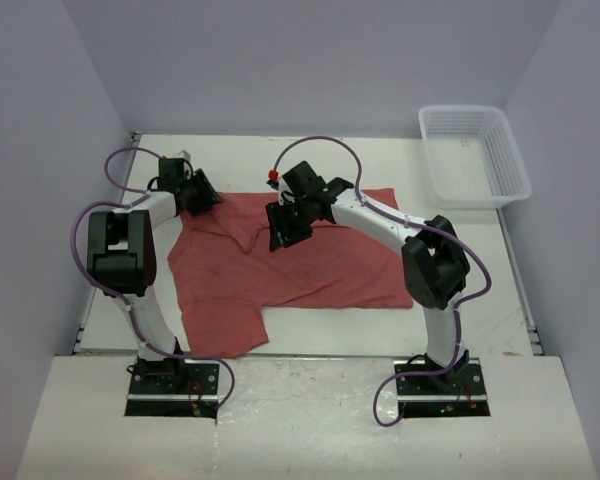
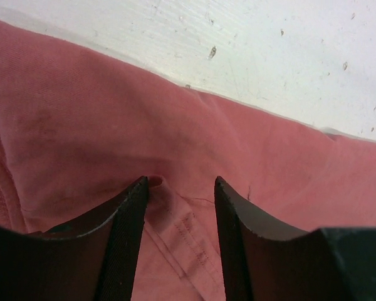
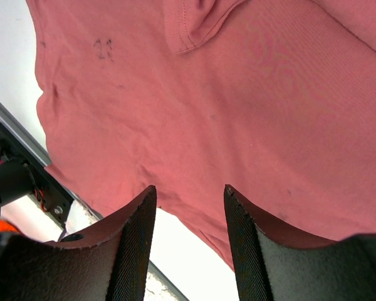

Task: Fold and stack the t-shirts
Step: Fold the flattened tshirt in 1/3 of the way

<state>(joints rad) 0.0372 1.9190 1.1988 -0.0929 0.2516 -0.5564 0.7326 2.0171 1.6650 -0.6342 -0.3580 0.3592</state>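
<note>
Brick-red cloth, one t-shirt, lies spread open on the white table in the top view. It sits between the two arms, with a sleeve trailing toward the near-left edge. The body is mostly flat, with creases toward its far-left corner. The left gripper is low at that far-left corner, over the edge of the cloth. The right gripper hangs over the far middle of the shirt, pointing down. A white mesh basket stands at the far-right corner of the table, well apart from the shirt.

Left wrist view: the left gripper has its jaws partly spread, with a clear gap between the dark fingers. The t-shirt fills the lower frame, and a stitched hem runs through the gap. The fingertips sit right at the cloth, but no cloth is pinched between them. Bare table shows beyond the shirt's edge.

Right wrist view: the right gripper likewise has its jaws partly spread and holds nothing. It is clear above the t-shirt, not touching it. A folded, stitched edge shows at the top of the frame, and small dark marks are on the fabric. White table borders the shirt on the left.
</note>
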